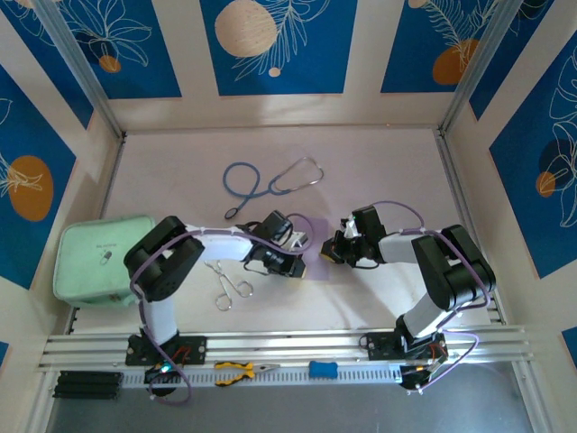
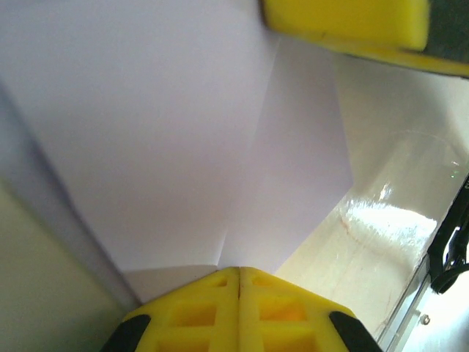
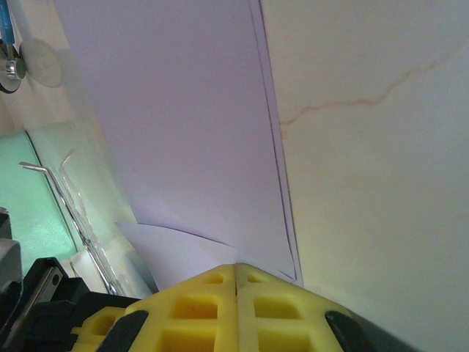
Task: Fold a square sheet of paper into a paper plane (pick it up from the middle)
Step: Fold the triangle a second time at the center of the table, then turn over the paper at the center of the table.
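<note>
Pale cream tabletop (image 1: 379, 171), seen from above, boxed in by walls (image 1: 270, 45) with blue panels printed with white leaves and orange discs. Along the near edge runs a silver metal rail (image 1: 297, 347). By it lie yellow-handled pliers (image 1: 243, 371) and a small blue block (image 1: 323, 369), a little apart.

The black-and-white left arm (image 1: 162, 262) and right arm (image 1: 451, 271) rise from this rail and bend inward toward each other. Just beyond the rail, beside the left arm, shiny metal forceps (image 1: 227, 281) lie flat.

At mid-table the left gripper (image 1: 293, 257) and right gripper (image 1: 332, 254) face each other closely. The thin, pale lilac square sheet of paper (image 1: 314, 263) rests on the tabletop between them.

From the left wrist, that gripper's yellow fingers (image 2: 198, 315) are pressed together. Their tips sit at the sheet's near edge, where a straight crease ends (whether paper is pinched between them cannot be told).

From the right wrist, the yellow fingers (image 3: 190, 315) are likewise closed. Their tips sit beside a corner where two layered edges show the sheet folded double, and a loose flap curls up just beside them.

Left of the arms sits a mint-green padded pouch (image 1: 99, 260). Farther back, a blue-tubed stethoscope (image 1: 261, 185) with a silver headset lies looped, well apart from the paper.
</note>
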Controlling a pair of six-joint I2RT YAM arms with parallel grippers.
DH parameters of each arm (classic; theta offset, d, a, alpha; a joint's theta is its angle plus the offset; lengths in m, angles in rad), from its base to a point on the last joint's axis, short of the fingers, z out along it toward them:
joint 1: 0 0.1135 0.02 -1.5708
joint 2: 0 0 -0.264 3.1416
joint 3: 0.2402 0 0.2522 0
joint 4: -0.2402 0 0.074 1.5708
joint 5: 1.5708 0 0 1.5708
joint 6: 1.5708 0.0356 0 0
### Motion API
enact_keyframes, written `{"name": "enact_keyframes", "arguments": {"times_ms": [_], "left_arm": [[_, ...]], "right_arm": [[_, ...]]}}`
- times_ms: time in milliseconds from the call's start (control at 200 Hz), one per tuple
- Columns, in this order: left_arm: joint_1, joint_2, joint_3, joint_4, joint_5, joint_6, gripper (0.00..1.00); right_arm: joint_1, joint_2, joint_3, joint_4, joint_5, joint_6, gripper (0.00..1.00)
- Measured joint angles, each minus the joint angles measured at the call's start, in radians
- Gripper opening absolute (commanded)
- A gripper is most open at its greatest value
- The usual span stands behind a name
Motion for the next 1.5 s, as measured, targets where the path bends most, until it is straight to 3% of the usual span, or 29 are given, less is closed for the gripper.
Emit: {"name": "enact_keyframes", "arguments": {"times_ms": [325, 575, 835, 1135, 1500], "left_arm": [[0.012, -0.111, -0.090, -0.064, 0.000, -0.002, 0.04], [0.037, -0.243, -0.050, -0.075, -0.045, -0.004, 0.05], [0.064, -0.123, 0.126, -0.079, -0.032, 0.000, 0.05], [0.064, 0.012, 0.206, -0.099, 0.036, 0.018, 0.05], [0.064, 0.101, 0.239, -0.174, -0.044, 0.088, 0.01]], "right_arm": [[0.000, 0.000, 0.007, -0.011, -0.001, -0.016, 0.00], [0.002, -0.019, 0.074, -0.095, 0.000, -0.070, 0.13], [0.008, -0.208, 0.072, -0.171, 0.029, -0.082, 0.15], [0.036, -0.382, -0.111, -0.225, 0.074, 0.009, 0.19], [0.108, -0.416, -0.145, -0.244, 0.108, 0.093, 0.36]]}}
